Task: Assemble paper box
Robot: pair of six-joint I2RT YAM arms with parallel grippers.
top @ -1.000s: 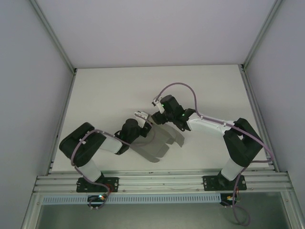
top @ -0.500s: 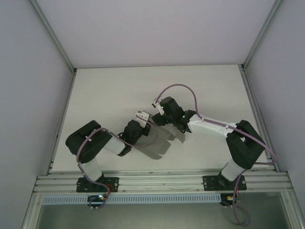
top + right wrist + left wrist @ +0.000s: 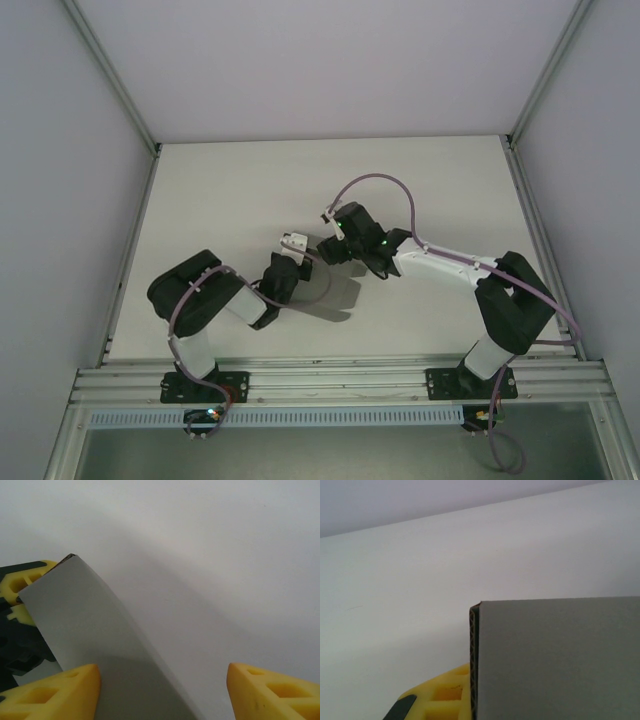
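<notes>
**Left hand pinches a flap upright while the right stands ready**

The paper box (image 3: 555,660) is not yet a box. It is a grey cardboard sheet near the middle of the table (image 3: 230,200), between the two arms. One panel is lifted off the surface, and its ridged cut edge stands upright in the left wrist view.

The left gripper (image 3: 292,245) is closed tight on that raised panel. One yellow finger (image 3: 445,697) lies flat against the panel's left face, most likely to hold the fold in place so the flap cannot spring back down.

The right gripper (image 3: 162,692) has its fingers spread wide. The lifted panel slants up just beside the finger at the left of its view, and the other finger is well apart from it over bare table. It grips nothing, and it looks placed to straddle the panel and push or crease it next.

From above, the grey sheet blends with the arms' shadows, so I cannot tell how many flaps are already folded.
</notes>
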